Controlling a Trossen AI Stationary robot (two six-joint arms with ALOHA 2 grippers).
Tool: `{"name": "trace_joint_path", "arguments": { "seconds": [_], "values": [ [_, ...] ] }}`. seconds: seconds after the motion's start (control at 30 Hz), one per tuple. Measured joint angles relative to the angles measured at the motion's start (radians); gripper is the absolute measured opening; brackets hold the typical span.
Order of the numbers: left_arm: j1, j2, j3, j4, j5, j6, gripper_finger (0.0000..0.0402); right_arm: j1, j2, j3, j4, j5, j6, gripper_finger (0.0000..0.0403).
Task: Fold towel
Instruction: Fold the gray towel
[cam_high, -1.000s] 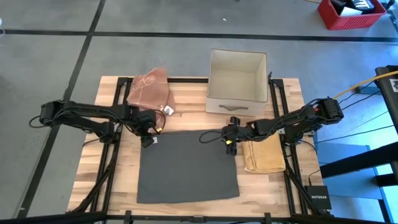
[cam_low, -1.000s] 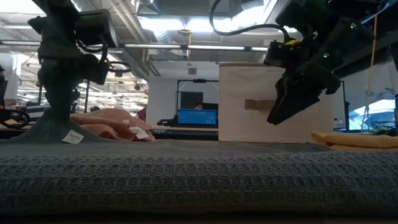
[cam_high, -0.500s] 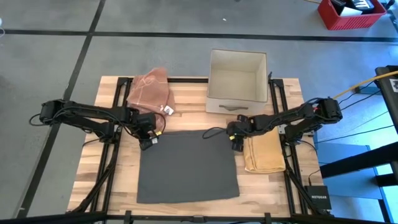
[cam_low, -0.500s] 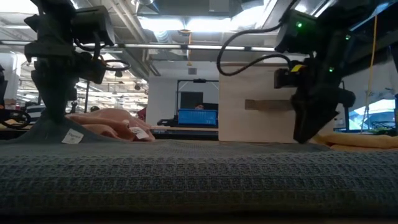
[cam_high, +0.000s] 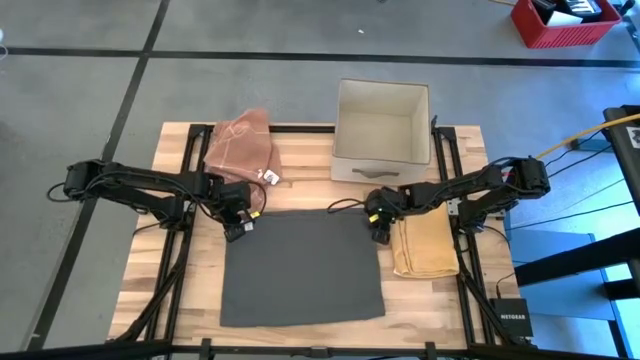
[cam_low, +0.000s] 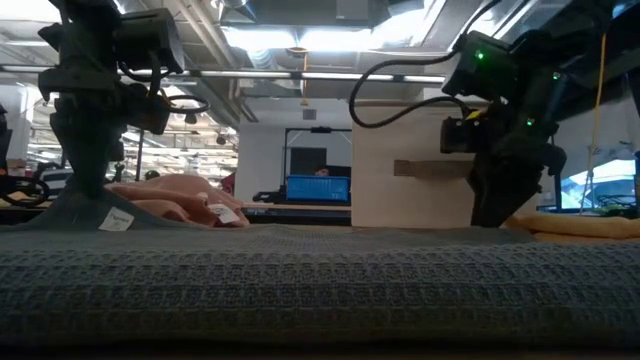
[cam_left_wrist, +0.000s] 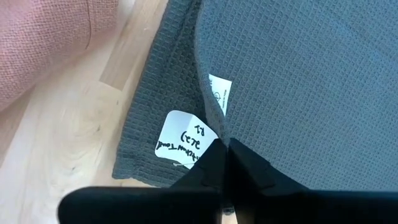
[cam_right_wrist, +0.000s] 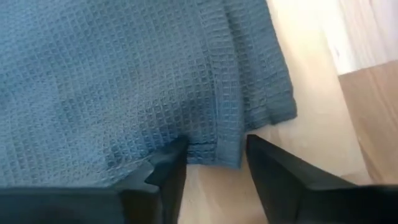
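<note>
Left end effector (cam_left_wrist: 222, 163) is pinching grey towel (cam_high: 300, 265) corner shut; right end effector (cam_right_wrist: 214, 158), jaws still apart straddling hem, is risking a miss.

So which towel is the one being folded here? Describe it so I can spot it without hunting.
On the wooden table, look in front of the beige fabric box. The towel being folded is the dark grey waffle-weave towel, lying flat between both grippers. The pink towel sits bunched behind it, and the yellow one lies folded beside it.
</note>
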Motion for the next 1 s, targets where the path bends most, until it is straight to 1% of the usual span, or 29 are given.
{"name": "trace_joint_path", "arguments": {
  "seconds": [0.13,0.33,0.37,0.4,0.53,0.7,0.87,1.0],
  "values": [
    [0.0,0.0,0.0,0.0,-0.001,0.0,0.0003,-0.001,0.0,0.0,-0.012,0.001,0.0,0.0121],
    [0.0,0.0,0.0,0.0,-0.002,0.0,0.0005,0.0,-0.001,0.001,-0.024,0.002,-0.012,0.0021],
    [0.0,0.0,0.0,0.0,-0.002,0.0,0.0003,0.0,-0.005,0.001,-0.03,0.002,-0.018,0.0013],
    [0.0,0.0,0.0,0.0,-0.002,0.0,0.0003,0.0,-0.008,0.001,-0.041,0.002,-0.021,0.001],
    [0.0,0.0,0.0,0.0,-0.005,0.005,0.0004,0.0,-0.027,0.021,-0.11,0.018,-0.02,0.0022],
    [-0.007,-0.003,0.014,-0.016,-0.026,-0.02,0.0002,0.001,-0.062,0.075,-0.21,0.046,-0.045,0.0006],
    [-0.089,-0.011,0.06,-0.062,-0.044,-0.081,0.0002,0.03,-0.116,0.09,-0.249,0.06,-0.045,0.0009],
    [-0.168,-0.027,0.074,-0.105,-0.107,-0.165,0.0001,0.084,-0.148,0.09,-0.254,0.102,-0.039,0.0005]
  ]
}}
